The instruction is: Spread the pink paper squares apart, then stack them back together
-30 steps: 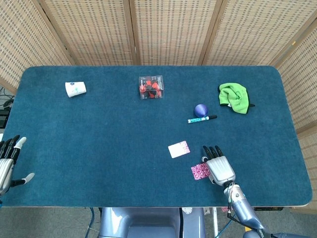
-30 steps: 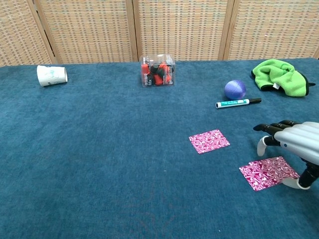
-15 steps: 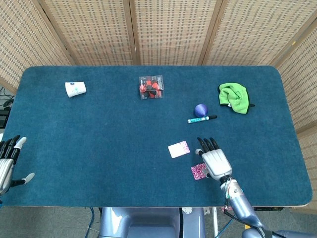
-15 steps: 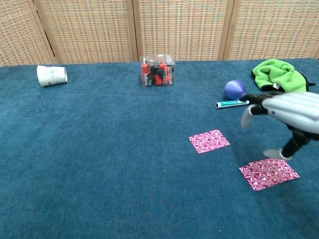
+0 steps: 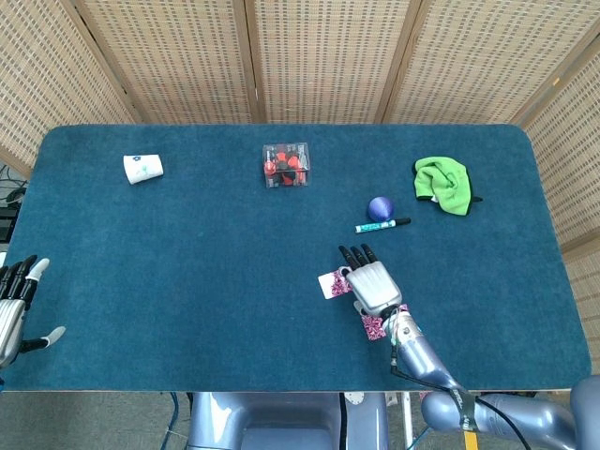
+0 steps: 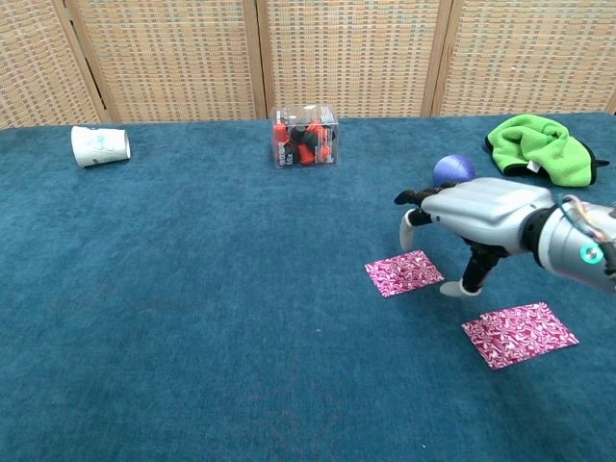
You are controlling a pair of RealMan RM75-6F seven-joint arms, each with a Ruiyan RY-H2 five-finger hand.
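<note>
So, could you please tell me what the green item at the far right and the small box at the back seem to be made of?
The green item looks like soft cloth, probably microfibre or terry: it lies crumpled in matte, fuzzy folds. The small box looks like clear hard plastic: red and black pieces show through its glossy walls.

The blue-felt worktop [image 5: 187, 281] carries a tipped paper cup [image 5: 143, 169] at ten o'clock, a clear box [image 5: 287, 165] at twelve, a green cloth [image 5: 442, 184], purple ball [image 5: 380, 208] and marker [image 5: 382, 226] at two, and two pink paper squares [image 6: 404, 272] [image 6: 520, 334] at five.
</note>
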